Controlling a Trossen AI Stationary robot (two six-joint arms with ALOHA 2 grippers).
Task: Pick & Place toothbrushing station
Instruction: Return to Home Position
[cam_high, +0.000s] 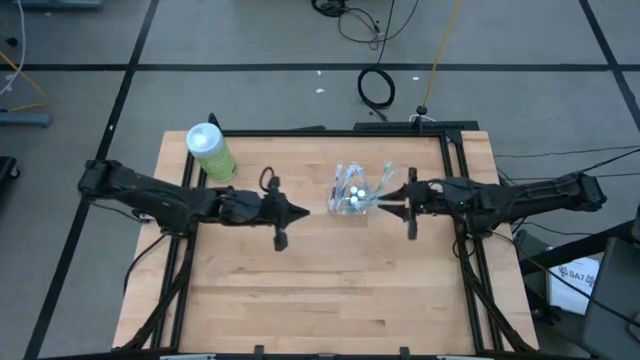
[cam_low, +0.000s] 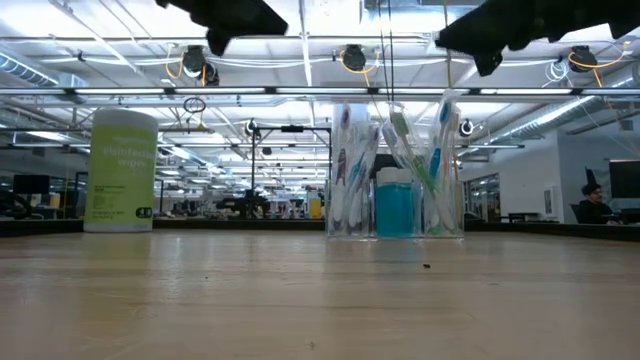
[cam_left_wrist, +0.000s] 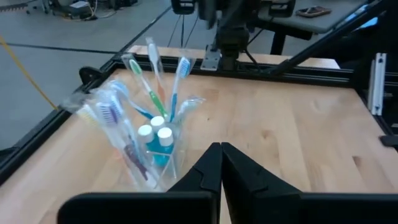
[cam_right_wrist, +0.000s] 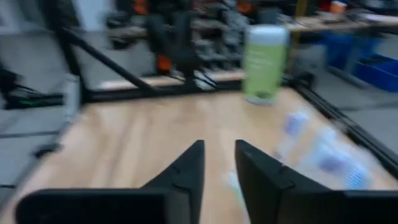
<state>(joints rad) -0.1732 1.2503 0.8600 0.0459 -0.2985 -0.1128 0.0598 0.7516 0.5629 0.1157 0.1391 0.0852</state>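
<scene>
The clear organizer (cam_high: 353, 190) is found standing upright on the wooden table (cam_high: 300, 300), toward its far middle, between the two grippers. It is packed with toothbrushes (cam_left_wrist: 153, 62), several in clear wrappers, and teal white-capped tubes (cam_low: 394, 205). The brushes are seen to lean outward past the rim on several sides. The left gripper (cam_left_wrist: 220, 148) is held above the table, apart from the organizer on its left, with its fingers pressed together and nothing between them. The right gripper (cam_right_wrist: 219, 146) is held just beside the organizer's right side, raised off the table, with its fingers parted by a narrow gap and empty. The main hazard is judged to lie with the right arm: the fanned brush heads on that side are close to its fingertips. Should the arm be swung or lowered rather than drawn straight back, a handle could be hooked and the light container tipped or dragged, spilling its load. A lesser hazard is noted on the left: a green white-lidded canister (cam_high: 211, 152) stands just beside that arm's forearm and could be clipped if the arm is folded home along a wide arc. Whether any brush is seated loosely enough to fall unaided cannot be told.
</scene>
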